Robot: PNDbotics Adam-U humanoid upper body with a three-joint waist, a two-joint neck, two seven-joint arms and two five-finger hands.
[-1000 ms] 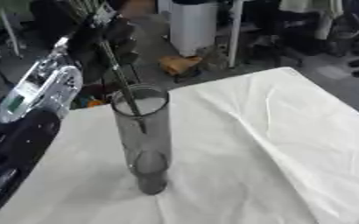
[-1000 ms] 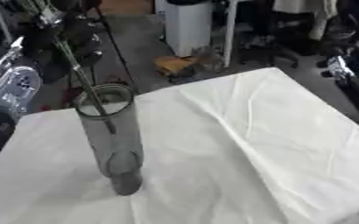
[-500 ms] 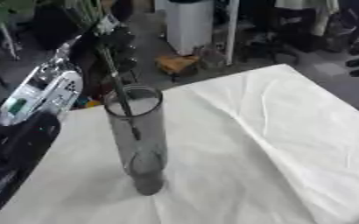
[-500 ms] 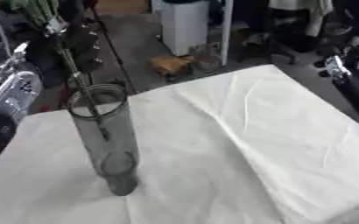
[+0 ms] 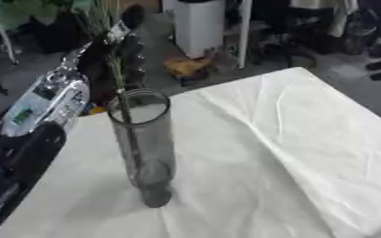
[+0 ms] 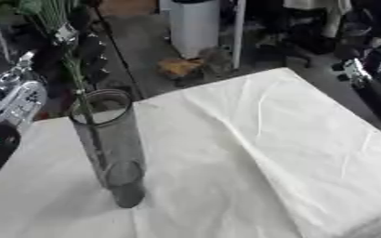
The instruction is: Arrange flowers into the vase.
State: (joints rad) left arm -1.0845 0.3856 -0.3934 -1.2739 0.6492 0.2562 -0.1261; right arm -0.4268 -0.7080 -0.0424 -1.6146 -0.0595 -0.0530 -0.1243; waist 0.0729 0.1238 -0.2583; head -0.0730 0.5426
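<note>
A tall, smoky-clear cylindrical glass vase (image 5: 145, 144) stood upright at the left centre of the frame on a table draped in creased white cloth (image 5: 291, 139). A thin green flower stem (image 5: 122, 107) ran nearly vertical, its lower length inside the vase along the left wall and its upper part rising out of the mouth toward the top left. There the robot's black left hand (image 5: 116, 49) hung directly above the vase mouth, fingers apparently curled round the stem, though blur made the grip hard to confirm. The stem's long axis lined up closely with the vase's axis, so the coming move was probably a straight lowering and release. Green foliage (image 6: 43, 11) showed at the very top left. The right arm (image 6: 372, 83) appeared at the right edge of the right eye view, well apart from the vase; whether its fingers were spread or clenched could not be told. Beyond the table lay a cluttered floor with a white bin (image 5: 198, 23).
</note>
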